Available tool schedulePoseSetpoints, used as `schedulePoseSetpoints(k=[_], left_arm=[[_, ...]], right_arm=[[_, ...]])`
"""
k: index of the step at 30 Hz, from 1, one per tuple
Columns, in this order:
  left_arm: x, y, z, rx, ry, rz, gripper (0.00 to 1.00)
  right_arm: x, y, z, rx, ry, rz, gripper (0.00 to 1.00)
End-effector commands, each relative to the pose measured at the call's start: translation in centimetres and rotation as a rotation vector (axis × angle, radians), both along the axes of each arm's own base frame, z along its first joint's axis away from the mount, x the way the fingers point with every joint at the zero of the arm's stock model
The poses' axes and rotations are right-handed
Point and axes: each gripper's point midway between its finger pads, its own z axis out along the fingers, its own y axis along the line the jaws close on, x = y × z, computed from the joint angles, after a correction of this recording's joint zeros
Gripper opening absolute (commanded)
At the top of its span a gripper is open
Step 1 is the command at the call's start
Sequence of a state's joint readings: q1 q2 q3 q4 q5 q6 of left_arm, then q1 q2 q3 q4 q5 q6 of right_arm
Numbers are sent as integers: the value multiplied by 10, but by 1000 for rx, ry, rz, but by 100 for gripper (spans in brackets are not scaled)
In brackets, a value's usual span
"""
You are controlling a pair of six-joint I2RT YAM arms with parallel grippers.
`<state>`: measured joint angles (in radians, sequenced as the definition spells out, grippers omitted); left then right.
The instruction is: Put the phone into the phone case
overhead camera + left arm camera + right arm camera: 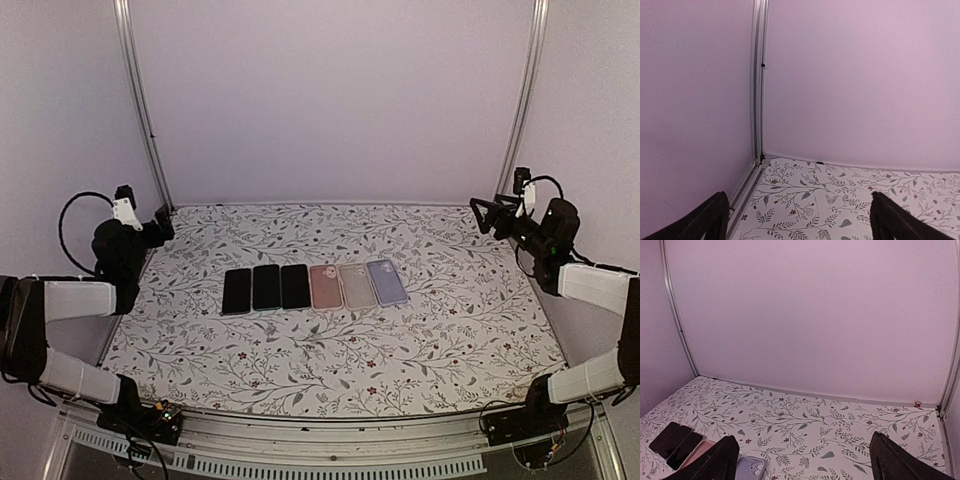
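Three glossy black phones are laid on floral cloth; three rounded cases (pink, beige, lilac) at their 3 o'clock. The left gripper and right gripper are moving, jaws spread wide, empty.

My left gripper has its jaws spread wide. One dark finger sits just below and left of the foot of the aluminium corner post, and the other is well to its right. The floral table cover runs out from the post's base, and lilac walls rise on either side of the post.
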<state>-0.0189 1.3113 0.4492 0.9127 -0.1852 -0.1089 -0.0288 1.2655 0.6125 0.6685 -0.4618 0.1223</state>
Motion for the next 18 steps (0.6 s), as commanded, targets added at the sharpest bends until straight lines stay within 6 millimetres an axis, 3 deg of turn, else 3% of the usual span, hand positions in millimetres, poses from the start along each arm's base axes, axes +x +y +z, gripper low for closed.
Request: schedulePoseSetpoints(k=[1,5,6,7,10,13,18], left_arm=[[1,-43,12,-105,77,-127,98],[-6,-88,18,-99,217,-178,86],[-9,-99,13,-95,261,-199,84],[-13,-111,6,-86,308,-230,83],[-28,-143,-17,-72,429,-313,79],[-46,-172,-40,-84,528,-422,77],[-67,-198,-65,-85,637,-526,73]], right_arm=[[-1,61,-27,59,264,147,91],[-2,114,-49,-110,433,112,88],[-3,126,-48,-148,470,109,86],[-3,135,-63,-190,536,100,83],[-6,153,-97,-310,696,48,73],[-12,177,-117,-388,774,51,65],[-22,203,-166,-492,899,69,57]])
